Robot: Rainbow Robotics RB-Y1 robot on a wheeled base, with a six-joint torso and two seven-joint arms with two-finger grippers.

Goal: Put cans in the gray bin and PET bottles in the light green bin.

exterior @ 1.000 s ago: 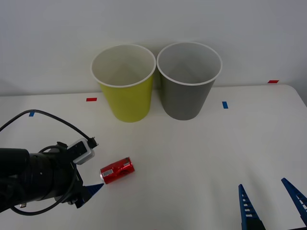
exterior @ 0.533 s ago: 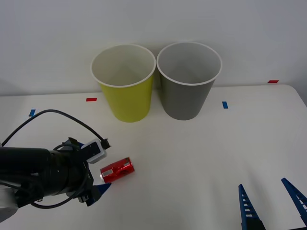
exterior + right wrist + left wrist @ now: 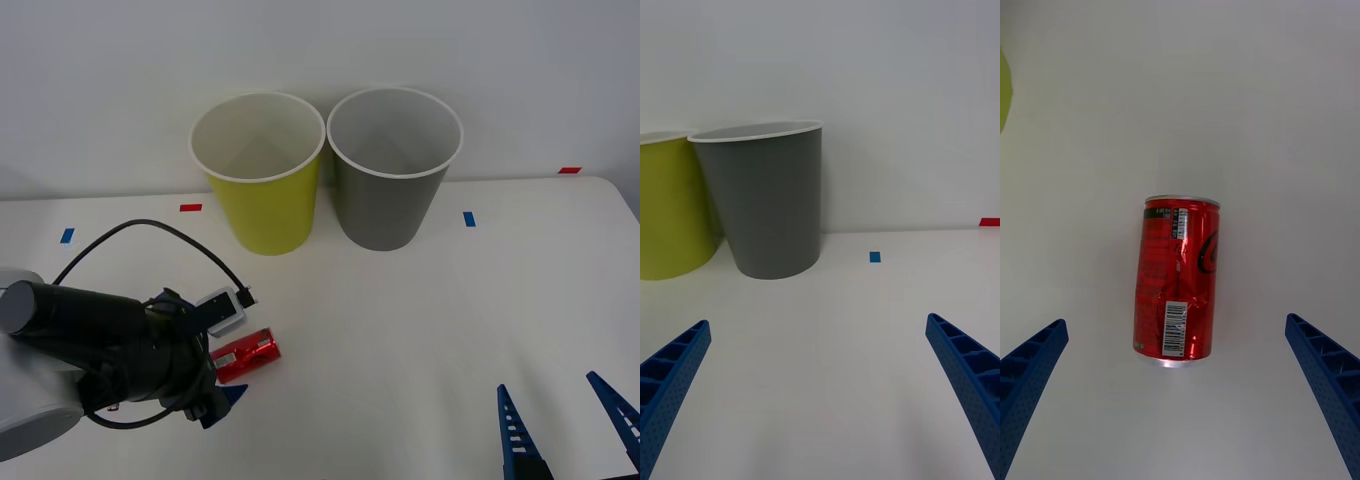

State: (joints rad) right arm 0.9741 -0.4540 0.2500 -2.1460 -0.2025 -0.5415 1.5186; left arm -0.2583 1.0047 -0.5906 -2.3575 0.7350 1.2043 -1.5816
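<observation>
A small red can lies on its side on the white table, left of centre and well in front of the bins. My left gripper is open and hovers over the can's near side, one blue finger on each flank, not touching it. The light green bin and the gray bin stand upright side by side at the back. My right gripper rests open at the front right, holding nothing. PET bottles are out of view.
Small tape marks dot the table: blue and red at the left, blue and red at the right. A black cable loops above my left wrist. A white wall rises behind the bins.
My left arm has swung rightward and closer to the can, its fingers now flanking it. The can, both bins and the right gripper have stayed put.
</observation>
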